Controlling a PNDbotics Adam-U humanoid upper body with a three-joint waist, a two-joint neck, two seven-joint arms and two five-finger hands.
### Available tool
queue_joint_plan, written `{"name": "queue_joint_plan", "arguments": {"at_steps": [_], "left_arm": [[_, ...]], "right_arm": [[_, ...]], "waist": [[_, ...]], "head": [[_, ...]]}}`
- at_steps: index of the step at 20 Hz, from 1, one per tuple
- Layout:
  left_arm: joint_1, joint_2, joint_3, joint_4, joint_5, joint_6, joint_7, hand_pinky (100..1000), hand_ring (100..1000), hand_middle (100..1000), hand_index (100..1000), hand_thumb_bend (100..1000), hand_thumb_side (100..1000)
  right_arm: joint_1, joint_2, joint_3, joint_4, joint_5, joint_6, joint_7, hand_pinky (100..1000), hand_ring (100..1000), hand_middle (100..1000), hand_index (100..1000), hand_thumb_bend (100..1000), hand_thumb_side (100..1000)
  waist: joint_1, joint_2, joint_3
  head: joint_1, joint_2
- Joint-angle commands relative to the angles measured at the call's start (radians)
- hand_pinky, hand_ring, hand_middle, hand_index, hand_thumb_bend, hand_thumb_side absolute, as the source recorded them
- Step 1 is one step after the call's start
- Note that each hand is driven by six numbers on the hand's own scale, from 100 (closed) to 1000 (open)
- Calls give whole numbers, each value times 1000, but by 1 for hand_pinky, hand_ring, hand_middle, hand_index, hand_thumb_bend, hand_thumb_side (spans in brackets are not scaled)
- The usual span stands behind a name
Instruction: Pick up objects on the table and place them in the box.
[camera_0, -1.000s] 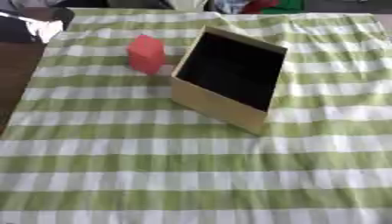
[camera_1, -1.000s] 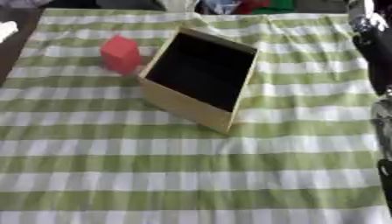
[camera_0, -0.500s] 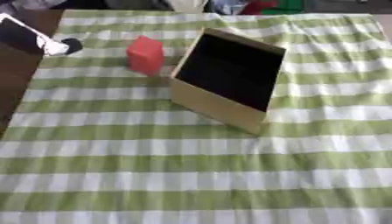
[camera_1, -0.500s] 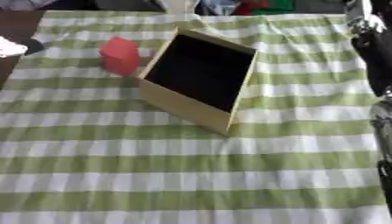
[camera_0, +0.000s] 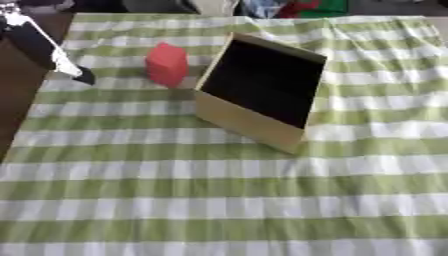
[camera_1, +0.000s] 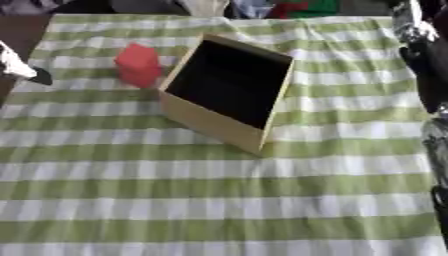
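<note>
Left hand (camera_0: 66, 62) moved in toward red block (camera_0: 166, 64); fingers' state unclear, block apart, right of them.

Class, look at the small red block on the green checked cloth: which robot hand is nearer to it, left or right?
The left. The left robot hand is just left of the small red block, not touching. The right robot hand doesn't show; only its arm stands at the right edge, beyond the tan box.
</note>
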Motion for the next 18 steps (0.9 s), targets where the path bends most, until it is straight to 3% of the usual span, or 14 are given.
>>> {"name": "queue_joint_plan", "arguments": {"at_steps": [1,4,9,10,18], "left_arm": [[-48,-13,-6,52,-12,-30,-52,787,847,867,975,754,199],[-84,-47,-15,114,-9,-44,-98,824,860,892,1000,753,136],[-118,-84,-16,180,-29,-50,-130,831,862,897,1000,750,118],[-123,-94,-16,191,-30,-51,-133,866,865,904,1000,709,100],[-194,-196,11,353,-120,-30,-146,891,864,918,1000,659,100]], "right_arm": [[-9,-24,-1,-20,-9,0,6,917,763,697,885,100,495],[-10,-23,1,-20,-10,1,9,917,763,697,886,100,522],[-11,-22,2,-20,-12,3,13,917,763,697,885,100,523],[-11,-21,4,-20,-12,3,14,917,762,696,886,100,526],[-19,-17,10,-20,-16,7,24,918,762,696,886,100,532]], "waist": [[1,-22,-2],[3,-20,-6],[4,-19,-7],[4,-18,-9],[8,-5,-27]], "head": [[7,-12],[11,-13],[15,-13],[17,-15],[31,-28]]}}
